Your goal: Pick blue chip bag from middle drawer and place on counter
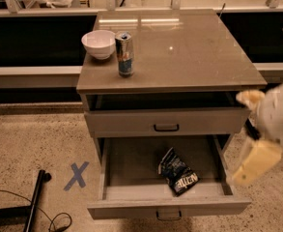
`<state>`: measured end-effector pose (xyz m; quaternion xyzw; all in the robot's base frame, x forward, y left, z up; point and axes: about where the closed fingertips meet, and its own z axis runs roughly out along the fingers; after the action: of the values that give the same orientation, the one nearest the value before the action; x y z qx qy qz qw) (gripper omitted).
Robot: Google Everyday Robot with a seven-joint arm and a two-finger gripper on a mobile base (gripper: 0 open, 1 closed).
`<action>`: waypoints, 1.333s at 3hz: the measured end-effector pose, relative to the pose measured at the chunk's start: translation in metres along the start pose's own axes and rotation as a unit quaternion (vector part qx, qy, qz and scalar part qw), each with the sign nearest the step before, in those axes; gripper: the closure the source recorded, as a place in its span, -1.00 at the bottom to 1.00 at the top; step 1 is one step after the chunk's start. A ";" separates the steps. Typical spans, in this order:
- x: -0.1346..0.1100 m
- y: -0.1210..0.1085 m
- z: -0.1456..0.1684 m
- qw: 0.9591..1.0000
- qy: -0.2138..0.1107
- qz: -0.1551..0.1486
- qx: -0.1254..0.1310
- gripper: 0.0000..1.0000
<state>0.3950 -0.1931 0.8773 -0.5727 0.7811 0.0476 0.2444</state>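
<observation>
Floor, far left: blue tape cross (77, 175) and a black stand foot (34, 204) with trailing cable, neither part of the job. Tabletop (194, 52): glossy grey-brown slab capping the grey cabinet. At its left stand a white bowl (98, 43) and, just beside it, an upright drink can (125, 54). Its broad right part looks to me the likely place to set the bag. Upper drawer front (131, 122): grey, black pull, standing above the rear of the tray below. Middle drawer (131, 209): drawn well out, tray open from above. Blue chip bag (178, 172): crumpled, lying flat on the tray floor, right of centre and toward the front, apart from the walls as far as I can see. Claw (255, 162): off the cabinet's right flank, outside the drawer and about level with its right wall, to the right of the bag and apart from it. It carries no bag, and its jaws are apart. Step in hand, by my judgement: the approach, with the pick not yet begun. Next move calls for travel leftward over the drawer's right wall, clear of the upper front, then a descent onto the bag.
</observation>
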 end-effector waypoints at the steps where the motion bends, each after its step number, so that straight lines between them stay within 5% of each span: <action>1: 0.036 0.016 0.015 0.999 -0.005 0.037 0.016 -1.00; 2: 0.034 0.016 0.027 0.999 -0.013 0.036 -0.009 -1.00; 4: 0.091 0.025 0.163 0.991 -0.079 0.090 -0.055 -1.00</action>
<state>0.4049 -0.2060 0.6895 -0.5068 0.8040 0.1573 0.2684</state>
